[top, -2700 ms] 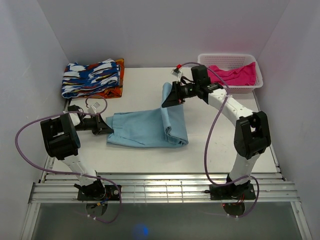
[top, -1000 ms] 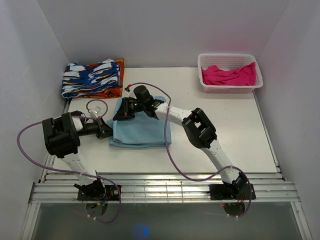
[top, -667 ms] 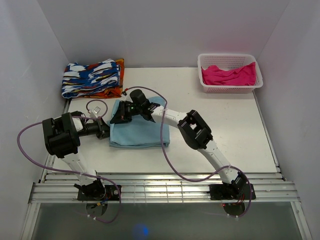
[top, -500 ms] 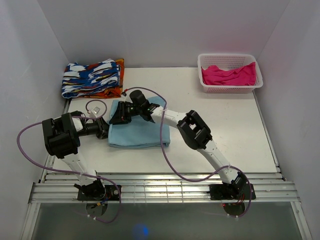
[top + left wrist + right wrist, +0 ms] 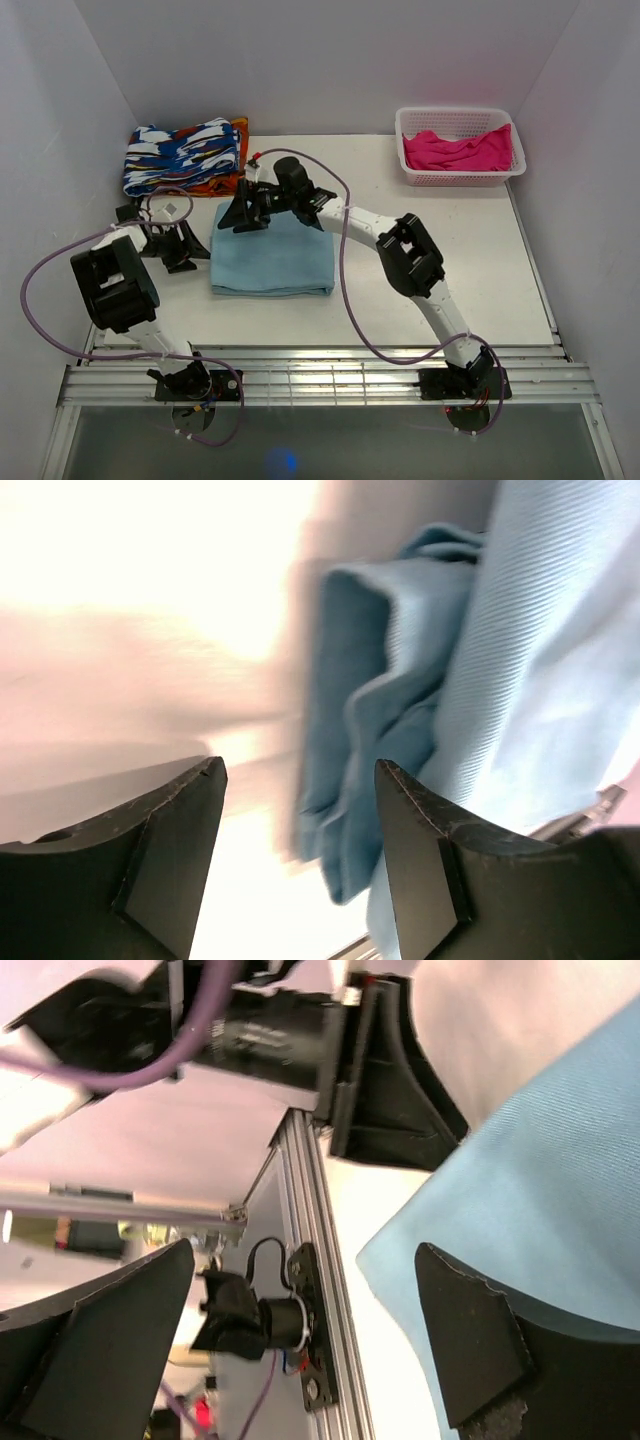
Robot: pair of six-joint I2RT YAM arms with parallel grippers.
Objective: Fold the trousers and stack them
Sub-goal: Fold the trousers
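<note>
- A white table (image 5: 440,250) stands between plain white walls, with both arms bolted at its near edge.
- The left hand (image 5: 185,245) sits low at the table's left side. Its fingers (image 5: 165,860) are spread well apart and pinch nothing. The wrist view shows the layered left edge of the trousers (image 5: 520,660) in the gap just ahead of it.
- The right hand (image 5: 243,212) hangs over the far-left corner of the trousers, its arm stretched across the table. Its fingers (image 5: 480,1340) stand very wide and empty, with the blue cloth below them and the left hand just beyond that corner.
- The trousers (image 5: 272,262) lie folded into a flat, near-square block on the left half of the table, below the right hand and to the right of the left hand.
- Behind them in the far-left corner, a folded patterned cloth (image 5: 185,155) in blue, white and orange lies apart from the trousers.
- A white slotted basket (image 5: 455,180) stands in the far-right corner and holds a crumpled pink garment (image 5: 460,150), which fills most of its floor.
- A second ago both hands were clamped shut at the trousers' left edge. Both have since let go, the left drawing off leftwards and the right lifting toward the far corner.
- Nearly three seconds ago the trousers were spread wider, with the right hand holding one end up near the middle of the table. That end is now folded over to the left.
- The basket, its contents and the patterned cloth have not moved.
</note>
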